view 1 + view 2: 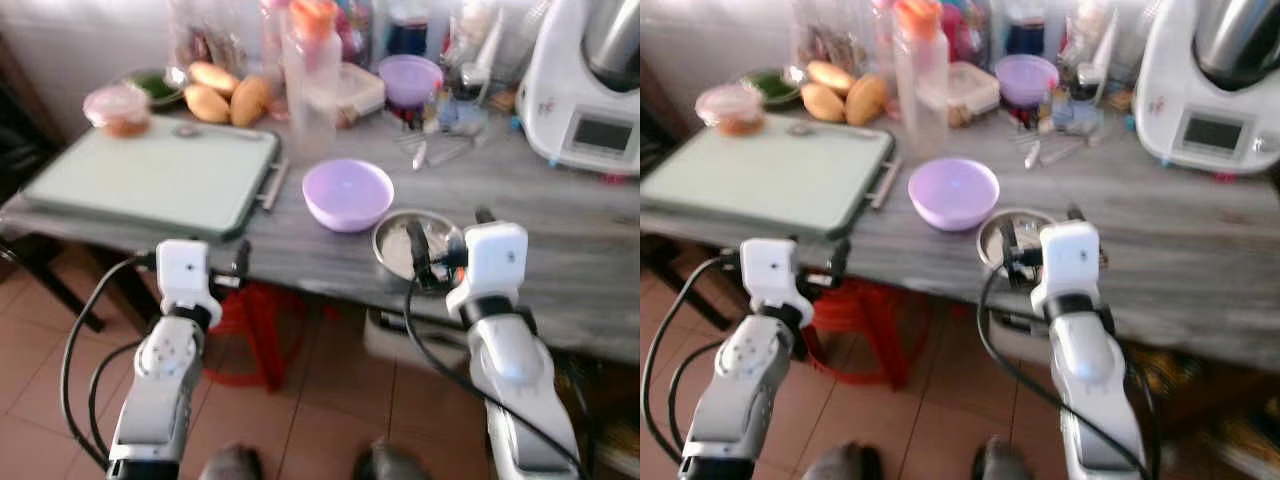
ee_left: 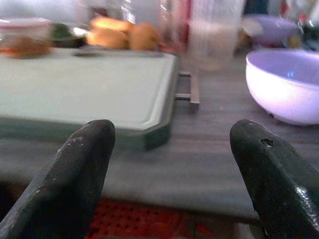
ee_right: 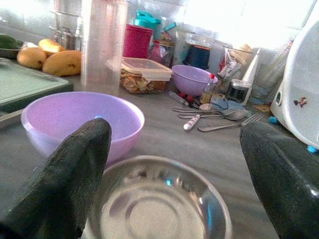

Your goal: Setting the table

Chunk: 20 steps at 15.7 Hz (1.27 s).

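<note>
A lilac bowl [image 1: 347,194] stands near the front of the grey counter [image 1: 560,240], and a small steel bowl [image 1: 400,245] sits just right of it at the counter's edge. My right gripper [image 1: 440,250] hovers open right over the steel bowl [image 3: 159,211], one finger on each side, nothing held. My left gripper [image 1: 225,265] is open and empty at the counter's front edge, facing the corner of a pale green cutting board [image 1: 150,175]. Forks and spoons [image 3: 214,117] lie further back beside a second lilac bowl [image 1: 410,78].
A white kitchen machine [image 1: 585,85] stands at the back right. Mangoes [image 1: 225,95], a tall plastic container [image 1: 310,75], a lidded food box [image 3: 144,74] and jars crowd the back of the counter. A red stool [image 1: 260,330] is under the counter on the tiled floor.
</note>
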Tool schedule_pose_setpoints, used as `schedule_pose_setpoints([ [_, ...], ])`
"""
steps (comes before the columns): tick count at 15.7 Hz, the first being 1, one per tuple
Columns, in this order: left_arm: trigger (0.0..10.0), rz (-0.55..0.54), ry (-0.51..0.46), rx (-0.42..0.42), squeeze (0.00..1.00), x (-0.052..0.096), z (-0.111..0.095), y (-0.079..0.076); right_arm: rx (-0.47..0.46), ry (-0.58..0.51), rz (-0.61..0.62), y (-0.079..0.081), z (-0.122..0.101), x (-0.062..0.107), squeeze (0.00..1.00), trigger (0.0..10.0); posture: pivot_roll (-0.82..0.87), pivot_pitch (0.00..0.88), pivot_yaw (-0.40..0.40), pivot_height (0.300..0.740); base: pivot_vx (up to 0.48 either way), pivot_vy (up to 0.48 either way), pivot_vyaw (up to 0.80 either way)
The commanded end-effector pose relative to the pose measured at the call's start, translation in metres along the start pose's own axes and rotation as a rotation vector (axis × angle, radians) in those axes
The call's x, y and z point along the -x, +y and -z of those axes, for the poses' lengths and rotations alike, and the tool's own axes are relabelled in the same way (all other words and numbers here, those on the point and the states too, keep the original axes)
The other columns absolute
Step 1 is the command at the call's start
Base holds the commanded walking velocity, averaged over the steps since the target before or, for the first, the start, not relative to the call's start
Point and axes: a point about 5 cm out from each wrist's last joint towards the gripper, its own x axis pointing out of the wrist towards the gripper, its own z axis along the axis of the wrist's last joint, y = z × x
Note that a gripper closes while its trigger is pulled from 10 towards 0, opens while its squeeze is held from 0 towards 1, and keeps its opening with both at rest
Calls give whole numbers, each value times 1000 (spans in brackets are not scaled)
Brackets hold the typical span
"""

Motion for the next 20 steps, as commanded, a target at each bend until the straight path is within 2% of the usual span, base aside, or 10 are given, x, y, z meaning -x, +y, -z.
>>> schedule_pose_setpoints([
  [1,10000,-5,11,1,0,2,2,1,-8,1,25,-4,1,-3,0,10000,-57,0,23,740,-315,0,0],
  [3,10000,-6,9,1,0,1,1,1,35,29,86,-15,7,-3,0,10000,-56,0,24,740,-315,0,0],
  [6,10000,-4,11,0,0,1,1,1,9,66,122,-19,13,-3,0,10000,-57,0,26,740,-315,0,0],
  [10,10000,-11,-4,0,0,0,-2,2,27,106,116,-22,25,0,0,10000,-30,0,25,740,-308,0,0],
  [12,10000,-22,-22,-6,0,-1,-4,4,6,135,48,-24,36,0,0,10000,-18,0,32,740,-274,0,0],
  [15,10000,-17,-19,-6,0,-5,-3,2,30,173,40,-32,47,-7,0,10000,-24,0,49,740,0,0,0],
  [16,10000,-11,-12,1,0,-4,0,1,42,186,9,-26,50,-9,0,10000,-32,0,55,740,0,0,0],
  [18,10000,41,53,69,0,-2,10,-5,123,169,25,-15,54,-9,0,10000,-67,0,84,740,0,0,0],
  [19,10000,36,45,53,0,-1,10,-4,89,134,-43,-5,50,-7,0,10000,-75,0,89,740,0,0,0],
  [20,10000,8,40,74,0,0,10,-2,128,101,20,-6,46,-5,0,10000,-76,0,86,740,0,0,0],
])
